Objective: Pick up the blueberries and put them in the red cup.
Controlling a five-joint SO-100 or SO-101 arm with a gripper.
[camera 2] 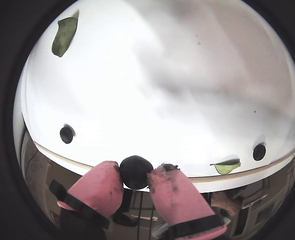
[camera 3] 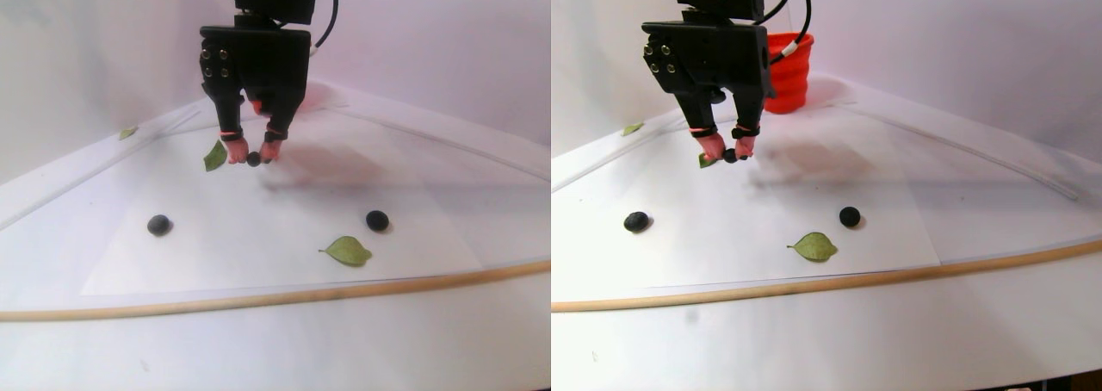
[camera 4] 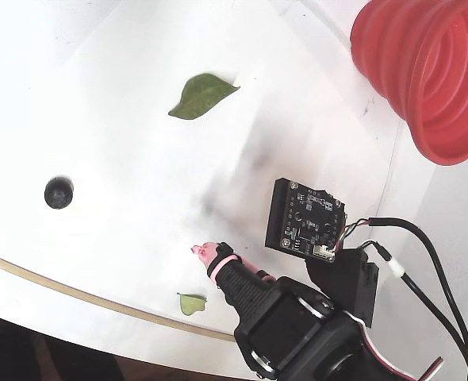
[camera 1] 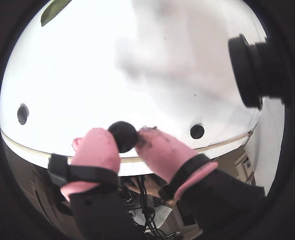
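Note:
My gripper [camera 1: 123, 138] is shut on one of the blueberries [camera 1: 123, 134], a round near-black berry pinched between two pink fingertips and held above the white table. It shows the same way in the other wrist view, gripper [camera 2: 136, 174] and held berry [camera 2: 136, 170]. Two more blueberries lie on the white sheet, one to the left [camera 3: 158, 225] and one to the right [camera 3: 377, 220]. The ribbed red cup [camera 3: 788, 72] stands upright at the back, behind the arm; the fixed view shows its wide mouth [camera 4: 432, 71] at top right. One fingertip [camera 4: 209, 252] shows there, but not the held berry.
Green leaves lie on the sheet: one near the front [camera 3: 348, 251], one beside the gripper [camera 3: 214, 156], one far left [camera 3: 127, 133]. A wooden strip [camera 3: 258, 298] runs along the table's front. A black camera body [camera 1: 255, 70] juts in at the right of a wrist view.

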